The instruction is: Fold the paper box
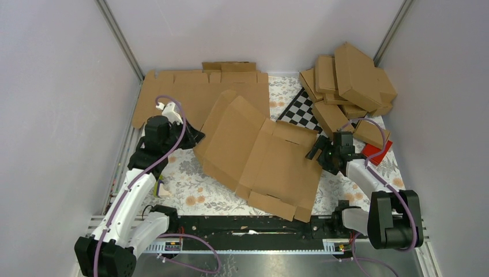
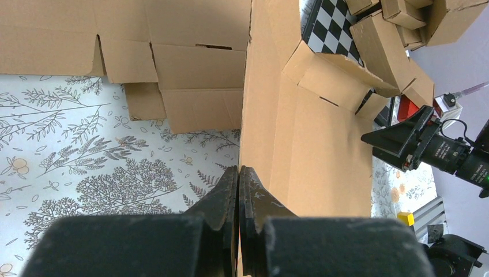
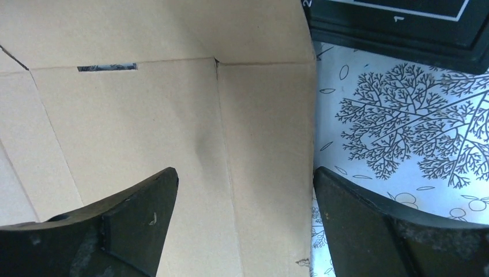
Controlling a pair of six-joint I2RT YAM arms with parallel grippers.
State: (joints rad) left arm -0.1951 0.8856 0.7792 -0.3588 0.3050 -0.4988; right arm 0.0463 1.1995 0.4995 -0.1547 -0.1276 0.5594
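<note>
Task piece: the plain brown corrugated cardboard die-cut paper box [image 1: 259,156] lies opened out, flaps and tabs spread, in the middle of the table, skewed so one corner points toward the near edge. Its left part tilts up off the surface.
Surface: a white floral-printed tablecloth [image 1: 184,187] covers the table and shows around the box on the near-left and right sides.
Left gripper [image 2: 238,170]: black fingers pressed together, with the box's left edge nipped between them; the board runs away from the fingertips in the left wrist view.
Right gripper [image 3: 245,179]: jaws spread wide at the box's right edge, one finger over the cardboard, the other over the cloth; whether either touches, I cannot tell.
Far edge, left: flat brown cardboard sheets [image 1: 190,86] with cut flaps, partly under the box's far-left corner.
Far-right corner: a heap of folded brown cardboard boxes [image 1: 352,81].
Between heap and task piece: a black-and-white checkered board [image 1: 301,111], its near corner hidden by the box.
Right edge: a small red block [image 1: 377,151], just behind the right arm.
Near edge: a black rail [image 1: 248,226] running between the two arm bases.
</note>
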